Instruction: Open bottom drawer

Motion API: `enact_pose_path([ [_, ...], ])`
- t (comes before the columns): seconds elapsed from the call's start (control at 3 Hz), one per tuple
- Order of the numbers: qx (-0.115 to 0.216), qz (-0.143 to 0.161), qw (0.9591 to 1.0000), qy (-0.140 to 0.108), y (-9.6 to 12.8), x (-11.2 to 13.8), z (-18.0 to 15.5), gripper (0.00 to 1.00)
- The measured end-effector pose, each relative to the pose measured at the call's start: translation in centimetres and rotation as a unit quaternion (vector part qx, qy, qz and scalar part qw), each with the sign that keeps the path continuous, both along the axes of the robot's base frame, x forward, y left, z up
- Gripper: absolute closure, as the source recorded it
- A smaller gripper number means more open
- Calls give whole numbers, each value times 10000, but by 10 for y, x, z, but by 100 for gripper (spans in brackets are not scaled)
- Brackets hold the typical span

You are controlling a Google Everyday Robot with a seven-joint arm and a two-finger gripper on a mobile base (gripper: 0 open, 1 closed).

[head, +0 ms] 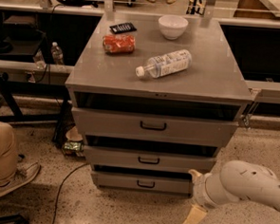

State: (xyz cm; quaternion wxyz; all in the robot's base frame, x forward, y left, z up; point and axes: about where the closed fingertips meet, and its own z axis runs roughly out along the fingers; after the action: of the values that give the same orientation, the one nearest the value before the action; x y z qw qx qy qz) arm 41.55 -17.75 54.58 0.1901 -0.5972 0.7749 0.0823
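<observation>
So the grey cabinet [206, 84] has 3 drawers stacked, and the bottom drawer [121, 181] is the lowest one, just above the speckled floor [124, 213]. It has a short front and a little black bar handle [145, 184] in the middle. The middle drawer [113, 157] and the taller top drawer [110, 124] sit above it, with a dark gap over each front. The gripper [193, 195] is low down at the right end of the bottom drawer, on a fat white arm [249, 185] coming in from the right edge. Its 2 tan fingers [194, 217] are spread wide with nothing held between them. 1 tip is up by the drawer's right corner and the other points down at the floor. The gripper is well to the right of the handle and isn't on it. On top of the cabinet there's a clear water bottle [164, 63] lying on its side, a white bowl [173, 26] toward the back, a red soda can [118, 43], and a small black thing [123, 27] behind that. Over on the left you can see someone's leg in tan trousers [0, 148] and a sneaker [14, 178], plus a black cable [64, 185] trailing across the floor.
</observation>
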Motion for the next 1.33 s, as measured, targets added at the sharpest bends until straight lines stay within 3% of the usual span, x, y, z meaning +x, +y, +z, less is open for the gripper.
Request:
enact_pose_path([
  [0.33,31,357,9993,46,-15,21,-62,0],
  [0.67,61,482,9987,147,-22,34,-116,0],
  [1.33,170,506,9984,206,-18,50,-213,0],
])
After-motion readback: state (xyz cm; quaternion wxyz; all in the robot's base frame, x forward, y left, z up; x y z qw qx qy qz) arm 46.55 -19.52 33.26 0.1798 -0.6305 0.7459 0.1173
